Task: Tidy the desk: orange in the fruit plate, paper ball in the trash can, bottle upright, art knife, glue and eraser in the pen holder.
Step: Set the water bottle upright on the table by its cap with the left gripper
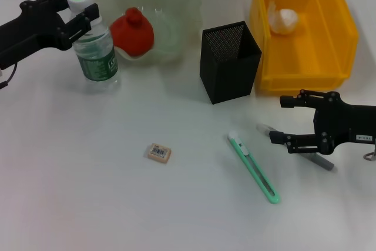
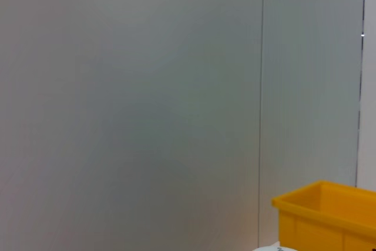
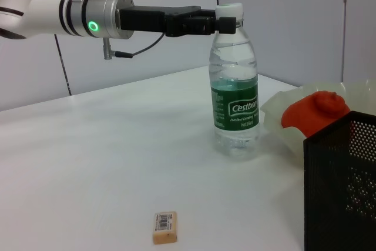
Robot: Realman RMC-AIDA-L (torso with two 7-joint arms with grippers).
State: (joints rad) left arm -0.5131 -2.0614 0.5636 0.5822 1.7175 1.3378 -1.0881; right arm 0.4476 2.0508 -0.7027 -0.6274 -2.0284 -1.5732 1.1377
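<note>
At the far left of the white desk (image 1: 88,204) the left gripper (image 1: 79,10) reaches in level, its black fingers closed on the neck of the bottle (image 1: 95,51), just under the white and green cap. The bottle stands upright, long axis vertical, foot on the desk; its green label reads "Cestbon" in the right wrist view. Just beside it sits the pale fruit plate (image 1: 170,10), with the orange (image 1: 133,32) resting inside on the side nearest the bottle.

Farther forward the eraser (image 1: 160,153) lies flat and alone, a barcode sticker on its upper face; the print is too small to read. Behind and to the right of it the black mesh pen holder (image 1: 229,63) stands upright, near the yellow trash can (image 1: 329,57), where the paper ball (image 1: 285,19) lies inside.

The green art knife (image 1: 254,167) lies flat, long axis slanting, white tip toward the pen holder, other end toward the desk's front edge. Just right of it the right gripper (image 1: 282,120) hangs low, fingers spread wide and empty. The grey glue (image 1: 320,160) stick lies partly hidden beneath it; touching or apart, I cannot tell.
</note>
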